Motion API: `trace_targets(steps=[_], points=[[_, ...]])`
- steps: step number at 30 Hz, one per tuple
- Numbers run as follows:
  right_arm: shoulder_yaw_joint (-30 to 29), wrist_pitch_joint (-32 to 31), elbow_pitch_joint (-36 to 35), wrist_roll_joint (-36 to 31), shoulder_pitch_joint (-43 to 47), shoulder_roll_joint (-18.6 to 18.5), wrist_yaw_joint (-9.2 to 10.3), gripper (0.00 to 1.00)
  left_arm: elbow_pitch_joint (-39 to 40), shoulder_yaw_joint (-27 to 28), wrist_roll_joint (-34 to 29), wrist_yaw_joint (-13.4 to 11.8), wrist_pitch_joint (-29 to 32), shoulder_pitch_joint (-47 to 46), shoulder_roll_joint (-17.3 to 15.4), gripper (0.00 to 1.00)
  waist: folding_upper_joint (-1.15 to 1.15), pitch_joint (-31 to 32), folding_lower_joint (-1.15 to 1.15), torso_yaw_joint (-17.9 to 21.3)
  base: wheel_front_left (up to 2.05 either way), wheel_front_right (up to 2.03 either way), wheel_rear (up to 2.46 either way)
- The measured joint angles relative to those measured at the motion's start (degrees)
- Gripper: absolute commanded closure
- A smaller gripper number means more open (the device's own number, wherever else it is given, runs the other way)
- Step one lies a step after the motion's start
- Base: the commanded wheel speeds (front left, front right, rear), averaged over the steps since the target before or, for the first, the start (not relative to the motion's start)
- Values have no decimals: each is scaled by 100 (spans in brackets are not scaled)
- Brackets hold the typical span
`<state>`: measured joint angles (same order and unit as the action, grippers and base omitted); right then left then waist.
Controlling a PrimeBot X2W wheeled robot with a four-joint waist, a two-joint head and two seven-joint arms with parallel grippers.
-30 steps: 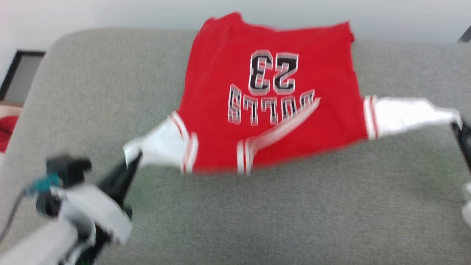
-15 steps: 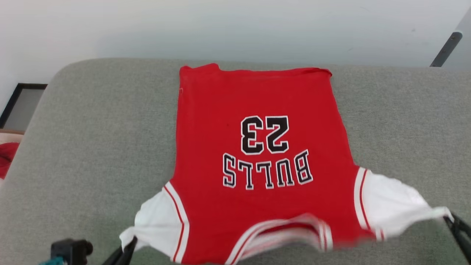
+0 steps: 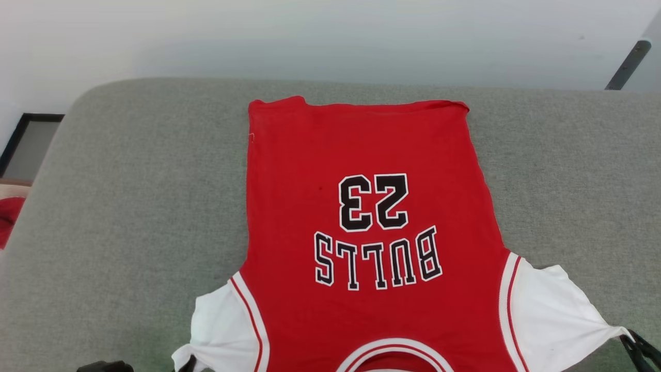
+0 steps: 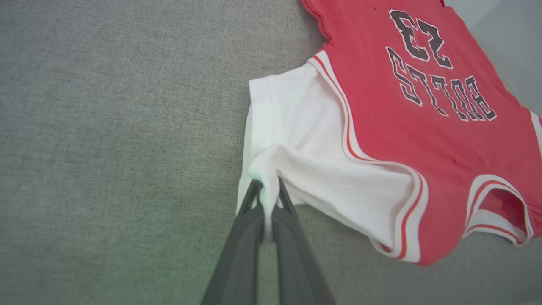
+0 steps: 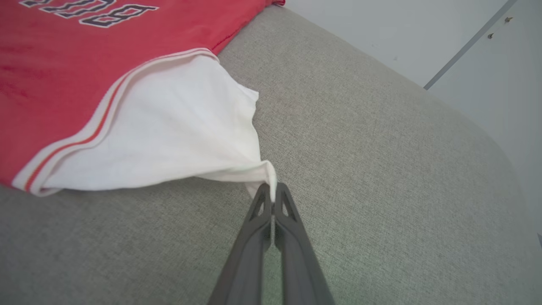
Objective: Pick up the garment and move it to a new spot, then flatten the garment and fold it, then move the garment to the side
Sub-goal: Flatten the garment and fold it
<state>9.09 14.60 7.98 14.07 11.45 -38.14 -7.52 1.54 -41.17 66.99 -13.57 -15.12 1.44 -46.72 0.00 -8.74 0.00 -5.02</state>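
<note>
Matt cloth garment [image 3: 372, 155], rough woven cushion [image 3: 129, 206]

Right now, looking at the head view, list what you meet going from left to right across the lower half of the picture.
Small red cloth at the edge → bare grey woven cushion → white short sleeve → red fabric jersey with black BULLS lettering → its other white sleeve → dark right claw.

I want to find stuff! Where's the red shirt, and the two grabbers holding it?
garment [image 3: 372, 155]: head view, lettered red body.
left gripper [image 4: 266, 190]: left wrist view, fingertips on white sleeve.
right gripper [image 5: 273, 191]: right wrist view, fingertips on white sleeve.
</note>
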Motion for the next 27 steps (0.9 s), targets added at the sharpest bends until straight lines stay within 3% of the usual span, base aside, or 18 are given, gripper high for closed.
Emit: trace_targets(steps=[6, 14, 21, 27], points=[[-126, -129, -339, 49, -1, 56, 0, 0, -64, 120, -141, 47, 0, -6, 176, 100, 0, -53, 0, 36, 0, 0, 0], [-522, -490, -1349, 408, -108, 305, 0, 0, -83, 304, -367, 82, 0, -12, 425, 100, 0, -181, 0, 85, 0, 0, 0], [-233, -1284, -1582, 959, -1492, 302, 0, 0, -90, 263, -521, 141, 46, -224, 544, 100, 0, -326, 0, 45, 0, 0, 0], [120, -2146, -739, 1574, -3059, 357, 0, 0, -164, 43, -698, 282, 235, -633, 775, 100, 0, -395, 0, -210, 0, 0, 0]])
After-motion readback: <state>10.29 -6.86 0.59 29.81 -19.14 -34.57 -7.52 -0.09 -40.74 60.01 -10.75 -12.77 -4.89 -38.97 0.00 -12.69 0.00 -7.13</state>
